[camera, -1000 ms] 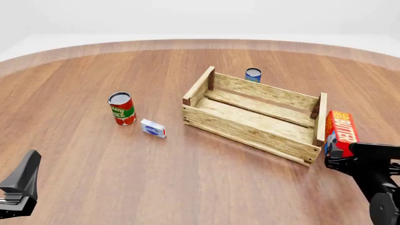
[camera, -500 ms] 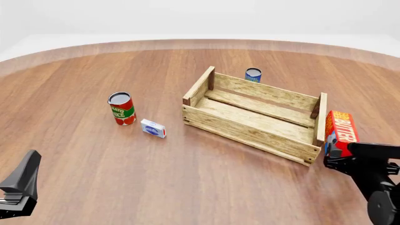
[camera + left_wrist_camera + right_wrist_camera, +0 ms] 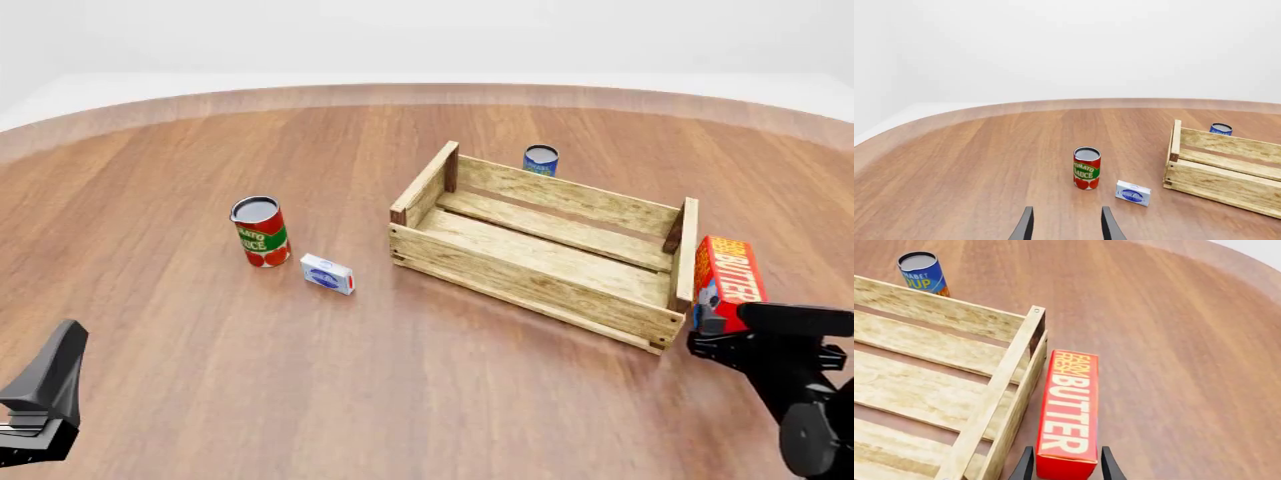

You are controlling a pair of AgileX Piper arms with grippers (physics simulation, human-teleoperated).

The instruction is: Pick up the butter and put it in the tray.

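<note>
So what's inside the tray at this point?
Nothing: the tray shows only bare slats. The butter stands outside its right end, and the near wall hides a strip of floor.

My right gripper (image 3: 1065, 465): only the two fingertips show in the right wrist view; the rest is cut off by the picture's edge.
Butter (image 3: 727, 284): in the front view my right arm covers its lower end; in the right wrist view its near end runs out of the picture.
My grip on the butter: I cannot tell whether my fingertips touch its sides.
My left gripper (image 3: 1066, 226): only the tips are in the left wrist view.
Tray (image 3: 997, 396): cut off at the right wrist view's edges.
Blue can (image 3: 541, 160): its base is hidden behind the tray's far wall; its label is too small to read in the front view.
Small white-and-blue box (image 3: 327, 273): print too small to read.
</note>
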